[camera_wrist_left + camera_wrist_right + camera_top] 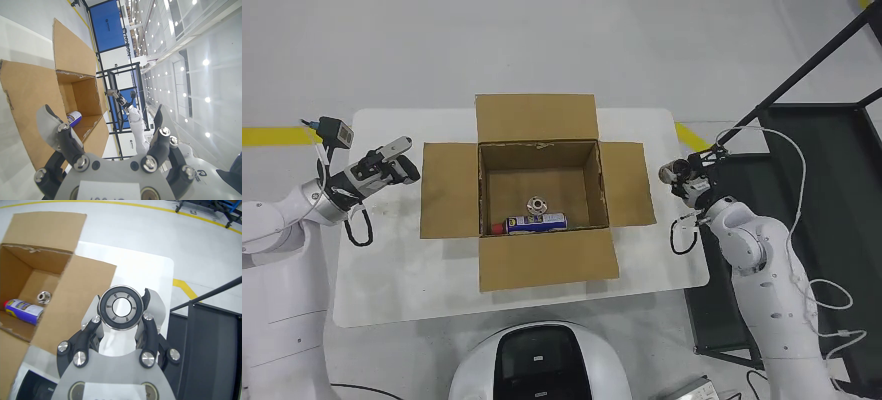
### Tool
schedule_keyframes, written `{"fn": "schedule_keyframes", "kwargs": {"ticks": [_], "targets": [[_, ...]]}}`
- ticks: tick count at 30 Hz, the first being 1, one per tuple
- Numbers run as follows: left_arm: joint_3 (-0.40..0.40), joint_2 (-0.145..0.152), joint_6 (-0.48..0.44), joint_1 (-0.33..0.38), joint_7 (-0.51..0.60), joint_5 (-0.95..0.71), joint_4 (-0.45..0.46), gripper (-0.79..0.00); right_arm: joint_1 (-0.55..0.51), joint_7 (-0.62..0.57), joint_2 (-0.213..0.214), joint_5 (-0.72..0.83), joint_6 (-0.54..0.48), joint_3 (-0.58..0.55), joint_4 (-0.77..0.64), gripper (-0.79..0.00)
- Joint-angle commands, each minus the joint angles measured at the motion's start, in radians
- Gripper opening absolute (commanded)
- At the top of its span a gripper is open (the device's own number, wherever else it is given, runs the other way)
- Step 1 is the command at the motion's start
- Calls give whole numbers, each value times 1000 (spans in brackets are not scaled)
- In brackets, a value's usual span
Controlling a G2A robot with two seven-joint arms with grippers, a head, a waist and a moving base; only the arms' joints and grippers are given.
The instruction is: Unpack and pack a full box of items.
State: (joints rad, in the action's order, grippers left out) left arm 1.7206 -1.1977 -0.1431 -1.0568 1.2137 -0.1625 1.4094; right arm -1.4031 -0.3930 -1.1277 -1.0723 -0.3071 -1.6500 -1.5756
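Top view is too small for me to make out what the right gripper [122, 303] carries. Its wrist view settles it: the fingers are clamped on a bearing ring [137, 308], round, with a dark outer band, steel face and open bore, covering most of both fingertips. That gripper hangs over the table [382, 270] edge at 3 o'clock from the cardboard box [536, 118], beside a black rack [842, 180] cut off by the frame. The box is plain brown corrugated, sits mid-table with all four flaps folded flat outward, and the torn edges are ragged. Inside, a blue spray can [537, 222] with a red cap lies on its side against the 6 o'clock wall. Its base end is hidden behind a wall in the right wrist view. A small shiny metal fitting [536, 205] sits just beside the can, toward centre, exact shape unclear. The left gripper [103, 110] is at 9 o'clock from the box, fingers spread wide, holding nothing.
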Motion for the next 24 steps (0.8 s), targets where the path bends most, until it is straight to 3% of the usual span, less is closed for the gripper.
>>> {"fn": "schedule_keyframes", "kwargs": {"ticks": [1, 12, 24], "targets": [[0, 0, 0, 0, 0, 0, 0, 0, 22, 35, -2, -35, 17, 22, 75, -785], [0, 0, 0, 0, 0, 0, 0, 0, 182, 139, -25, -18, 62, 134, 405, -785], [0, 0, 0, 0, 0, 0, 0, 0, 300, 182, -52, -26, 138, 229, 634, -785]]}}
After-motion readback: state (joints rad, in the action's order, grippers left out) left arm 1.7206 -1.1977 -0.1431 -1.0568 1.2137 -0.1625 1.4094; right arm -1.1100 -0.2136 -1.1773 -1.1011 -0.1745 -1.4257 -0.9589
